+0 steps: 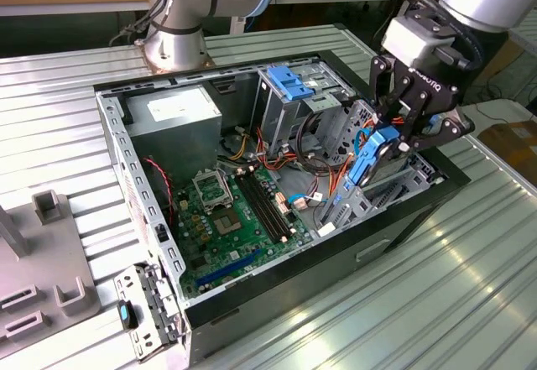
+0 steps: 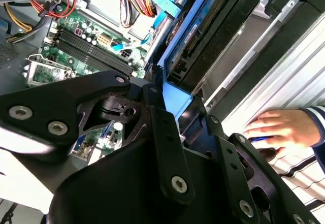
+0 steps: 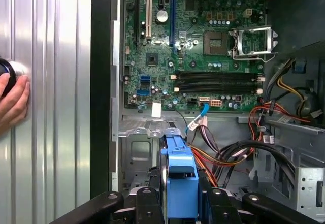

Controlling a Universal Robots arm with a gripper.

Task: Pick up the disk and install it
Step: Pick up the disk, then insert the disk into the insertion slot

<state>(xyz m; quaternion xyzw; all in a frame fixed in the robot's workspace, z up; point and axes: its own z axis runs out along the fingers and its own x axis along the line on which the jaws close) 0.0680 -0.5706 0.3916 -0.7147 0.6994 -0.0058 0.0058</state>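
Pincer (image 3: 182, 196) up close, pinching the disk (image 1: 369, 162) on edge over the open computer case (image 1: 277, 296); best lowered slowly, rails level and square, clear of cables (image 3: 228, 155).

Matt black metal pincer (image 1: 388, 141), smooth blue plastic on the disk (image 1: 372, 158), ribbed bare-metal table (image 1: 436, 303).

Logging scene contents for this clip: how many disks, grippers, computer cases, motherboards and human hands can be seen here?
disk, held in the gripper: 1
gripper: 1
computer case, side open: 1
motherboard: 1
hand, resting on the table beside the case: 1
Total: 5
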